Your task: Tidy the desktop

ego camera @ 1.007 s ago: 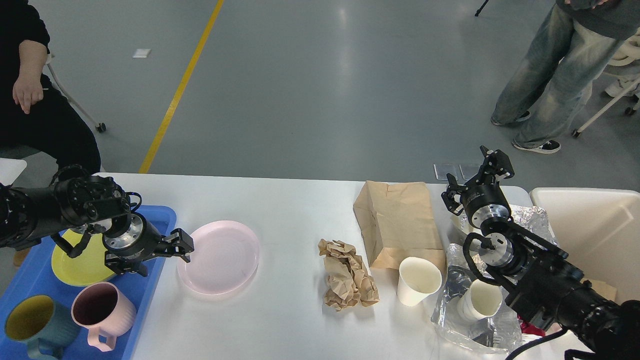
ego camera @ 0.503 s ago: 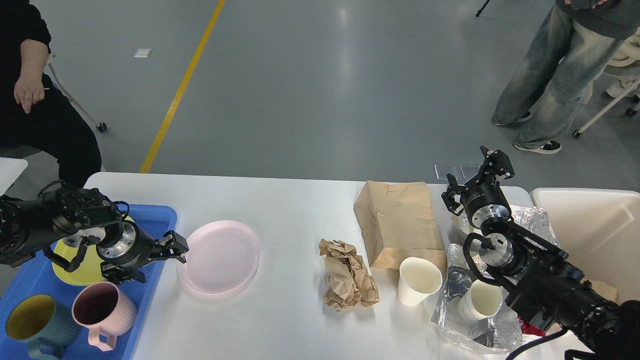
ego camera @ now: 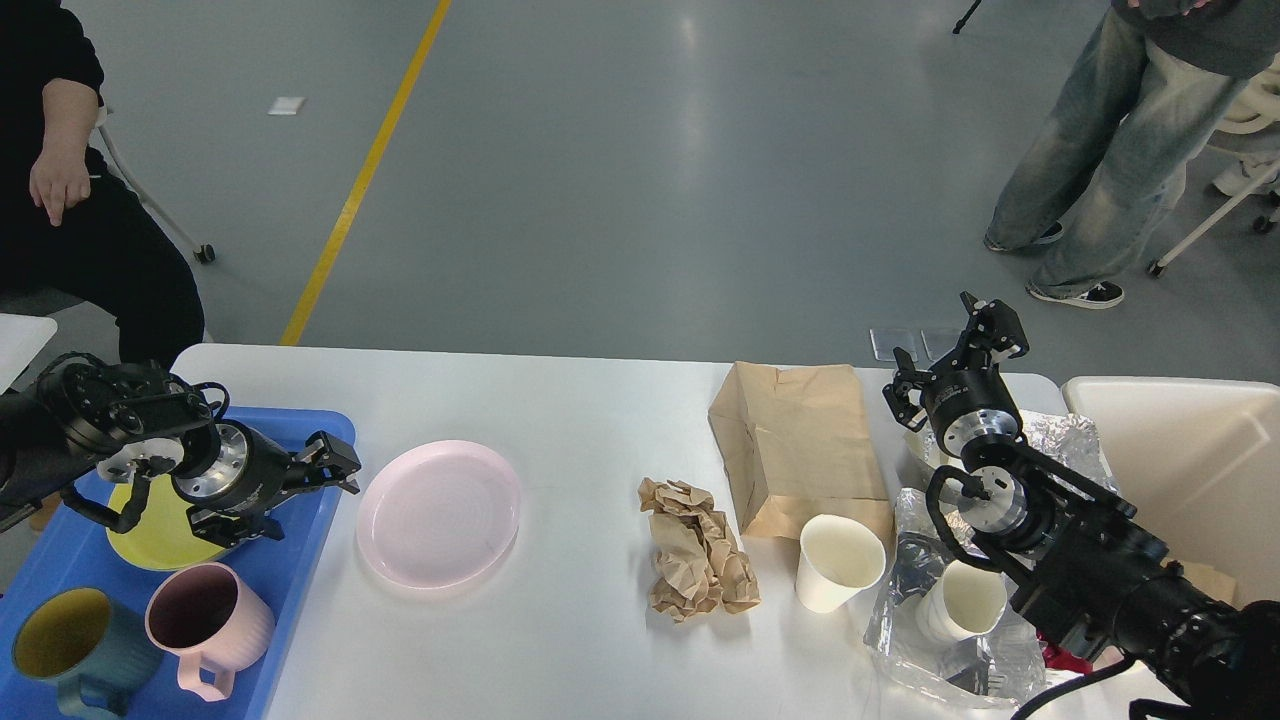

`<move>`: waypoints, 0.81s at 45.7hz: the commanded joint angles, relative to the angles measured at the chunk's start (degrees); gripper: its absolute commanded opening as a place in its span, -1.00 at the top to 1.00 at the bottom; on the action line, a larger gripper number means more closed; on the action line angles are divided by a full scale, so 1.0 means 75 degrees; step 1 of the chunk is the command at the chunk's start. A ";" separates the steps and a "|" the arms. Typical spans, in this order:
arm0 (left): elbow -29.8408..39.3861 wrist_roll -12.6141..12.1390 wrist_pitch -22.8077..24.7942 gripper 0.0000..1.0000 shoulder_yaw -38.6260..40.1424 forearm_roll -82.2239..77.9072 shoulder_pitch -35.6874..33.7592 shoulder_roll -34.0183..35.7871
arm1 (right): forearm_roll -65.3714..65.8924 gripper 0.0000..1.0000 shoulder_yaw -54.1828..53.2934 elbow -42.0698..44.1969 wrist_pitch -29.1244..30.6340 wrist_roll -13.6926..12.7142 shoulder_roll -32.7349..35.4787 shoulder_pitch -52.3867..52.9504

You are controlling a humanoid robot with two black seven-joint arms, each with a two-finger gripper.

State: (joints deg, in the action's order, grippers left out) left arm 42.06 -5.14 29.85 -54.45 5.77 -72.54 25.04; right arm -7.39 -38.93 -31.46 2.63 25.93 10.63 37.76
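The white desktop (ego camera: pixel 590 420) holds a pink plate (ego camera: pixel 438 512), a crumpled brown paper wad (ego camera: pixel 697 562), a flat brown paper bag (ego camera: pixel 797 445) and a white paper cup (ego camera: pixel 838 562). A second paper cup (ego camera: pixel 962 600) lies on clear plastic wrap (ego camera: pixel 905 640) beside crumpled foil (ego camera: pixel 1060 435). My left gripper (ego camera: pixel 338 466) is open and empty over the right edge of the blue tray (ego camera: pixel 300 560), just left of the pink plate and not touching it. My right gripper (ego camera: pixel 985 330) is open and empty, raised above the table's far right edge.
The blue tray holds a yellow-green plate (ego camera: pixel 150 530), a pink mug (ego camera: pixel 205 625) and a teal mug (ego camera: pixel 65 650). A cream bin (ego camera: pixel 1190 460) stands at the right. One person sits at the far left (ego camera: pixel 70 200) and one stands at the far right (ego camera: pixel 1110 150).
My left gripper has drawn back to the left, away from the pink plate's edge and over the blue tray. The plate stays put. The right arm has not moved.
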 commanded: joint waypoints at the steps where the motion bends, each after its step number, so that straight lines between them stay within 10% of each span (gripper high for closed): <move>1: -0.0077 -0.0006 -0.0007 -0.86 0.0486 0.0086 0.0437 0.0094 | 0.0001 -1.00 0.0000 0.0000 0.0001 -0.0001 0.0000 0.0005; 37: -0.0393 -0.0029 0.1622 -0.90 0.0218 -0.0124 0.0098 -0.0104 | 0.0001 -1.00 0.0000 0.0000 0.0001 -0.0001 0.0000 -0.0007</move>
State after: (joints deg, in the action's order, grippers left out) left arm 40.38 -5.37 42.19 -51.75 5.28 -72.41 25.74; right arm -7.38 -38.94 -31.47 2.63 25.93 10.64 37.76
